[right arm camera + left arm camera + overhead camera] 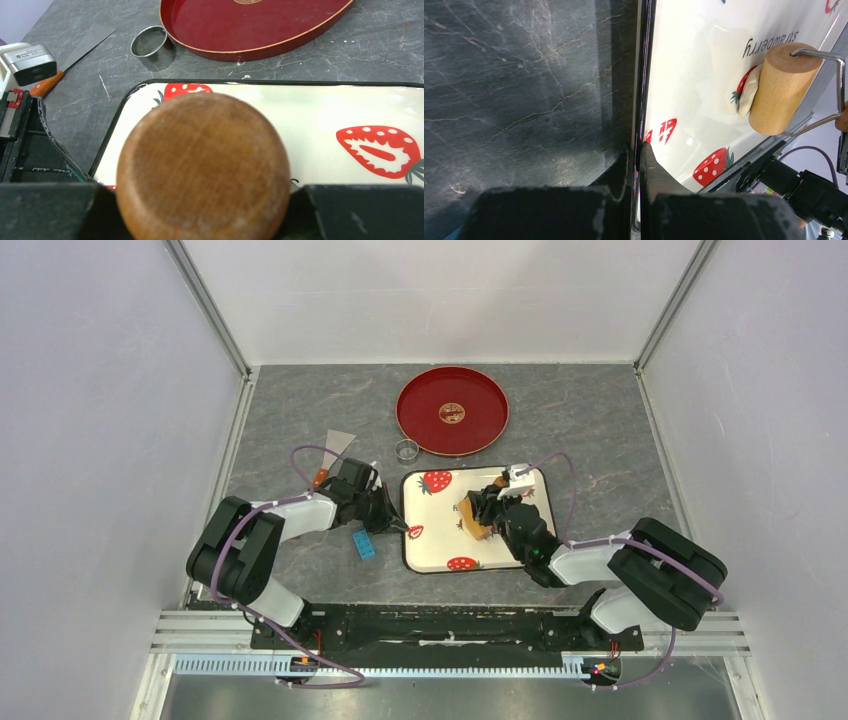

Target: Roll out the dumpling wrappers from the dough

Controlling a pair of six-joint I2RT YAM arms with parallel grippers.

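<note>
The top camera looks down from high up and sees the whole desk (pixel 600 420). The left wrist camera sits low, very close to the edge of the strawberry tray (pixel 694 75). The right wrist camera looks over the end of the roller (pixel 202 165) toward the red plate (pixel 260 25). All three see the tray.

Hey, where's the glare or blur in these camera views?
Left wrist: glare washes the glossy white strawberry-print tray, shadow darkens the grey marbled tabletop beside it. Right wrist: the brown wooden roller handle looms close, slightly soft. Top view: even light.

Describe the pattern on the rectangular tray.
The tray shows red strawberries on white; top external view.
</note>
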